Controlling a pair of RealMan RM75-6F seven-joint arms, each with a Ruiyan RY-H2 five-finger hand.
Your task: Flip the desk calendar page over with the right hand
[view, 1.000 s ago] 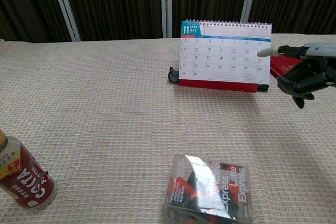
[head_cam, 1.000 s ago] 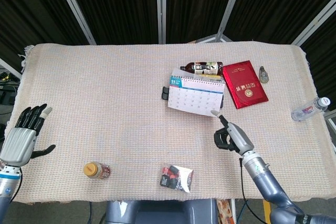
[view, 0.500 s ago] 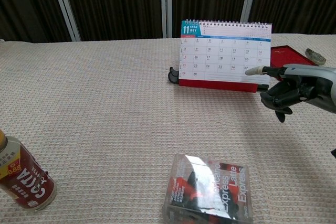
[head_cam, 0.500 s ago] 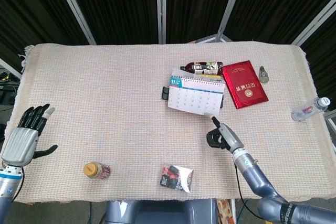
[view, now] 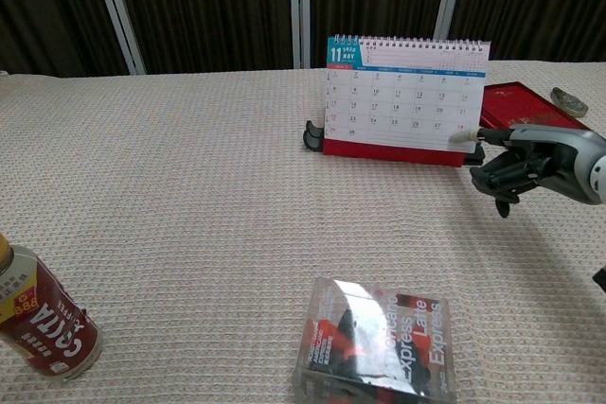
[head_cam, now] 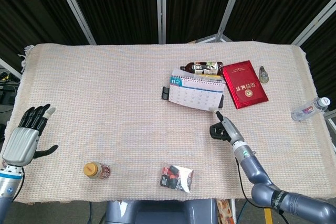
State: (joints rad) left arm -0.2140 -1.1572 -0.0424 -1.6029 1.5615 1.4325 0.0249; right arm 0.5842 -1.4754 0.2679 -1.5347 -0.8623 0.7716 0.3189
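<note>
My fingertip at the calendar's lower corner

My right hand [view: 530,164], curled with one finger out, touched the calendar [view: 405,95] standing mid-desk; pushing could have tipped it backward instead of lifting the page.

three bottles [head_cam: 201,68], one calendar [head_cam: 196,94], two hands [head_cam: 222,129]
</note>
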